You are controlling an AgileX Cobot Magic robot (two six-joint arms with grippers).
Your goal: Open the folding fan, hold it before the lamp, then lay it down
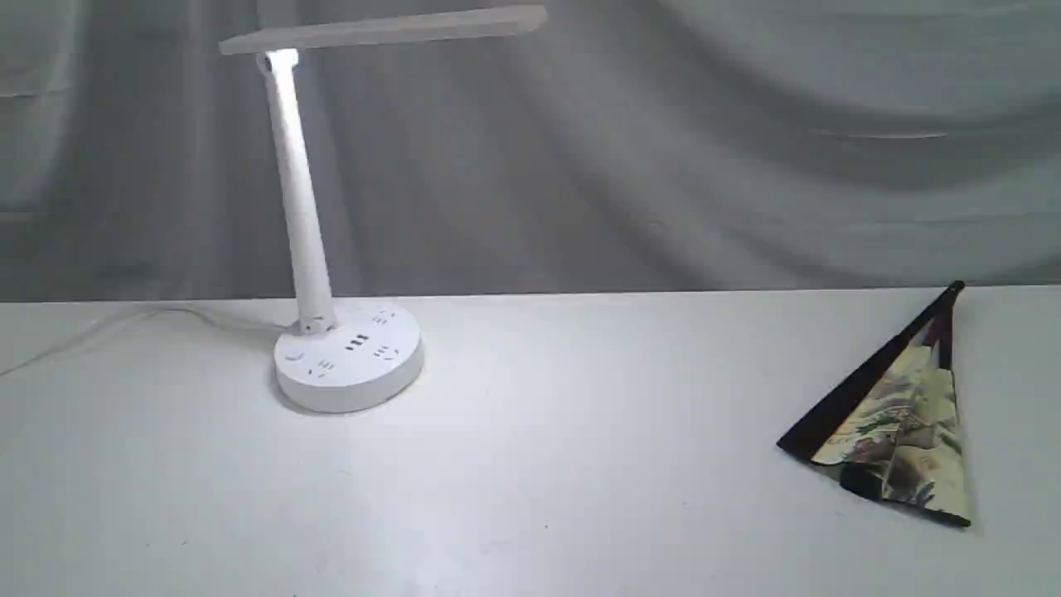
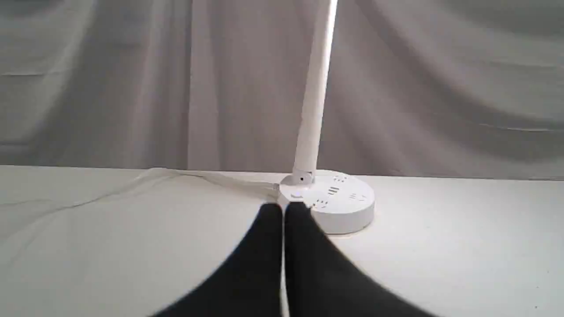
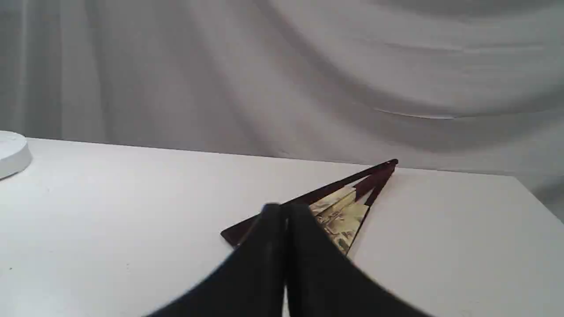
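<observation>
The fan point(image 1: 903, 423) lies partly spread (a narrow wedge) at the lower right of the white tabletop point(image 1: 580, 481), well apart from the lamp point(image 1: 302, 224) standing at left. Both the left claw point(image 2: 283, 210) and the right claw point(image 3: 284, 210) are pinched closed, holding nothing.

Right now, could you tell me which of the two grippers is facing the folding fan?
The right gripper: shut, it points at the partly open folding fan lying on the table, whereas the left gripper faces the lamp and its round base instead.
</observation>
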